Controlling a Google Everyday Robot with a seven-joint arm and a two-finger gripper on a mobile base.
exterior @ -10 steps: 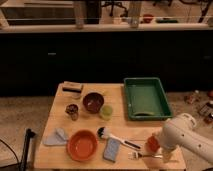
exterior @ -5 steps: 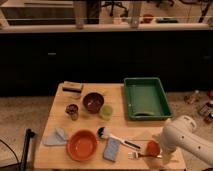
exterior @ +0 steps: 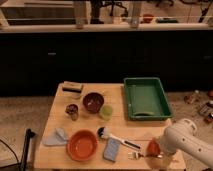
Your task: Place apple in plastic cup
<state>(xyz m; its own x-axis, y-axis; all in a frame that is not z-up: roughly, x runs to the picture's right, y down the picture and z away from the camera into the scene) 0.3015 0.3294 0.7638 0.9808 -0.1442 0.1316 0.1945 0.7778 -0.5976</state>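
The apple [exterior: 152, 147], a small round red-orange fruit, is at the front right corner of the counter [exterior: 120, 123], right up against my gripper [exterior: 159, 149]. My white, rounded arm comes in over that corner from the right. I cannot tell whether the gripper is spread or pinching the fruit, nor whether the apple rests on the wood or is raised off it. The plastic cup [exterior: 105, 111], pale yellow-green and translucent, stands upright near the middle of the counter, well apart from the apple, and I cannot make out anything inside it. Just beside the cup, on its far left, is a dark maroon bowl [exterior: 93, 102], round and deep, and left of that is a small dark patterned cup [exterior: 72, 110]. Between the apple and the plastic cup lies a brush [exterior: 116, 138] with a dark head and a white handle, with a blue sponge [exterior: 112, 149] beside it and a fork [exterior: 138, 156] just left of the apple. A wide, shallow orange bowl [exterior: 82, 145] is at the front left, next to a crumpled grey-blue cloth [exterior: 56, 136]. A rectangular green tray [exterior: 146, 82] with raised walls fills the far right of the light wooden counter.
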